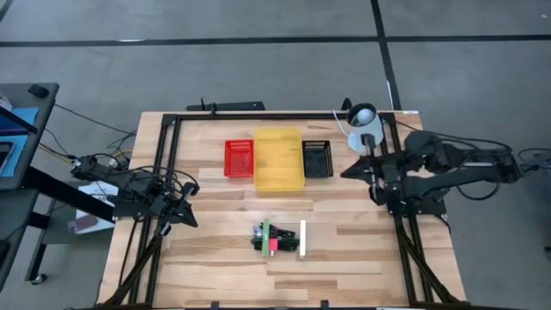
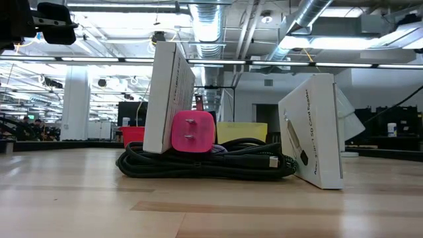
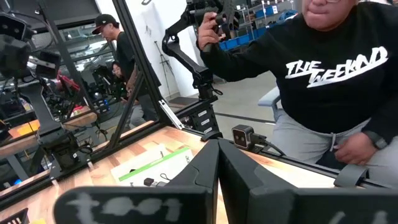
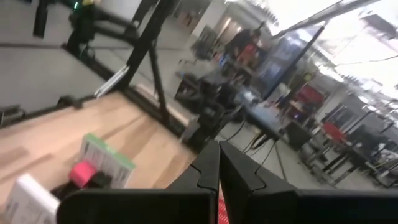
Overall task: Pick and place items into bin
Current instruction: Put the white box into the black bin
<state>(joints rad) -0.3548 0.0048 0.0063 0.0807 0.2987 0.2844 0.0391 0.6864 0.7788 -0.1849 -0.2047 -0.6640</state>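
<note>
High view: left gripper and right gripper, jaws pressed together, empty, flank black cords, pink plug, two white boxes on tabletop.

— What's on the table apart from the work pieces?
— A white lamp stands at the far right corner, beside the black frame that runs round the tabletop.
— And off the table?
— A grey floor with dark lines across it. On the left, a dark side table holding something blue.
— Any people?
— Yes. A person in a black sweatshirt with white lettering sits just past the table edge, one hand raised. Farther back stands a person in a dark cap.
— Overhead?
— Silver ducts and strip lights.
</note>
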